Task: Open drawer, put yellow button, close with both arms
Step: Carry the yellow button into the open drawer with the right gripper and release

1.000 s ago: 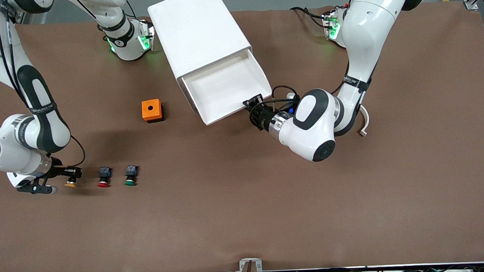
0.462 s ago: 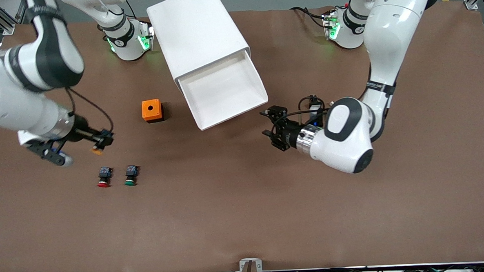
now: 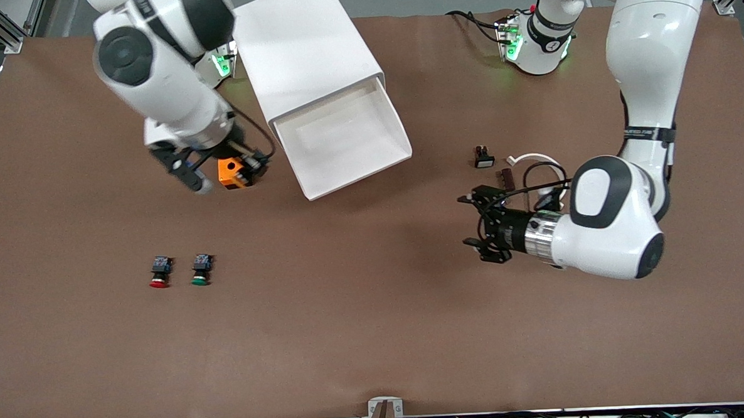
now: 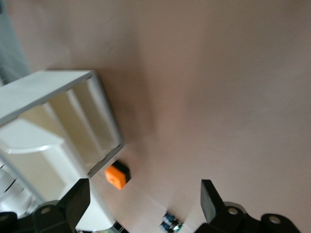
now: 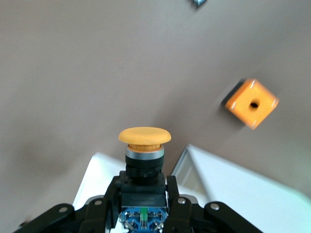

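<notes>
While the front view hides what the right pincer [image 3: 252, 166] carries over the orange box [image 3: 231, 172], the right wrist view shows its fingers [image 5: 112, 194] clamped on the yellow button [image 5: 144, 148], cap pointing away from the wrist. The top drawer [image 3: 344, 141] of the white cabinet [image 3: 305, 45] stands pulled out, just beside that box. Over bare brown surface [image 3: 377, 334] hangs the left pincer [image 3: 476, 224], jaws spread wide and empty. Red-capped [image 3: 159, 273] and green-capped [image 3: 201, 270] buttons lie side by side; the left wrist view catches what is probably one of them [image 4: 170, 223], blurred.
</notes>
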